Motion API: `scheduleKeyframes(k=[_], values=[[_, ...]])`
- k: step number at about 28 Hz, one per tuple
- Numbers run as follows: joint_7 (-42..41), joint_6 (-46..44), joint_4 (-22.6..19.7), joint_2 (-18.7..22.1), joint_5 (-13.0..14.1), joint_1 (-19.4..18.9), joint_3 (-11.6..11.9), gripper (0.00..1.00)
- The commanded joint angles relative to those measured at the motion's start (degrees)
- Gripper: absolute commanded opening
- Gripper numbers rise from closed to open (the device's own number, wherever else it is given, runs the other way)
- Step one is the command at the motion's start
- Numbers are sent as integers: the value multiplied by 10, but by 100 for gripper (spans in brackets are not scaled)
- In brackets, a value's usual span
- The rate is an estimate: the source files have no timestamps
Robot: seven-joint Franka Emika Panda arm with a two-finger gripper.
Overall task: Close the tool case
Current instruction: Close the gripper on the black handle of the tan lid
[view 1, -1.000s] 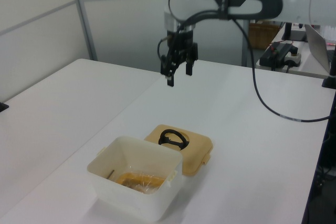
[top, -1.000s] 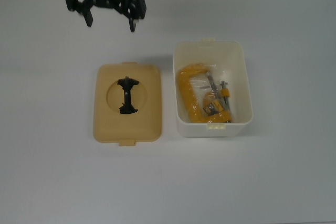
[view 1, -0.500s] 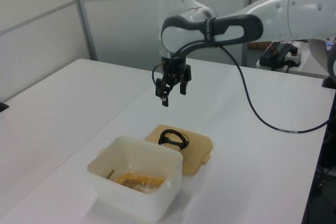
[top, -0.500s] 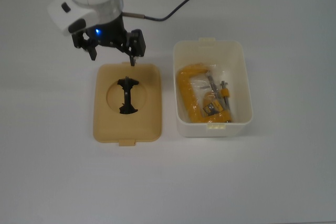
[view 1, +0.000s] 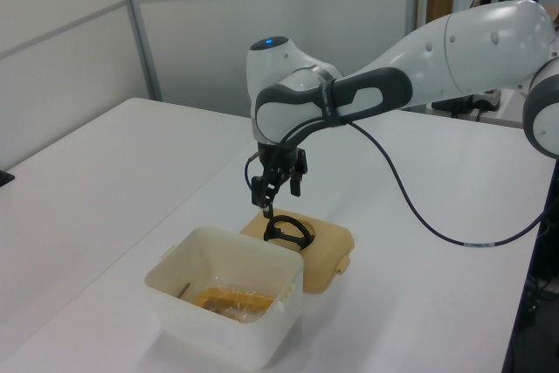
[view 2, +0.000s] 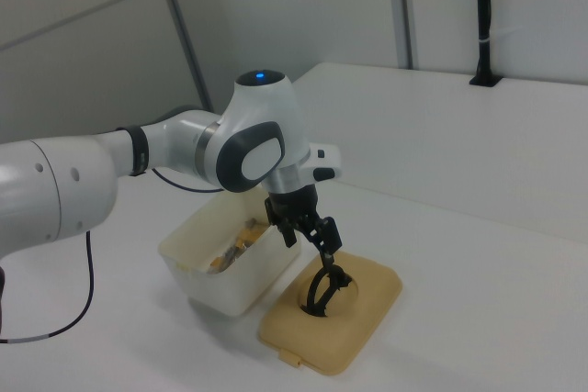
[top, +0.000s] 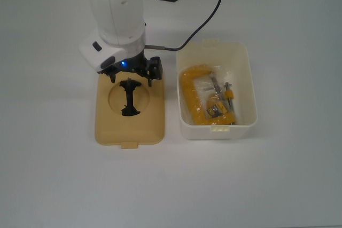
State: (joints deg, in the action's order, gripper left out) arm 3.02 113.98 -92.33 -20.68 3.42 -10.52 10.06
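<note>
The tool case's white tub point(top: 245, 84) stands open on the table, with a yellow C-clamp point(top: 199, 95) inside. Its tan lid point(top: 151, 118) lies flat beside it on the top view's left, a black handle point(top: 129, 99) standing across the round recess. My gripper point(top: 131, 78) hangs open just above the lid's far end, one finger on each side of the handle's far tip, nothing held. In the left view the gripper point(view 1: 279, 200) is right over the handle point(view 1: 286, 231), behind the tub point(view 1: 223, 303). The right view shows the gripper point(view 2: 310, 238) above the lid point(view 2: 363, 319).
The white table point(top: 267, 185) spreads widely around both pieces. A black cable point(top: 206, 20) trails from the arm over the table's far side. In the left view, equipment point(view 1: 467, 93) sits beyond the table.
The arm has swung in from the table's far side and come down; the open gripper now sits over the lid's far end instead of beyond it.
</note>
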Motion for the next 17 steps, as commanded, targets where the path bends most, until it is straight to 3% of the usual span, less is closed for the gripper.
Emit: scheduleKeyframes(k=[1,13,17], values=[[-1,17,-16,4,-13,-4,-5,100],[-3,30,-15,-19,-14,8,-5,92],[-5,41,-17,-30,-15,8,-5,84]])
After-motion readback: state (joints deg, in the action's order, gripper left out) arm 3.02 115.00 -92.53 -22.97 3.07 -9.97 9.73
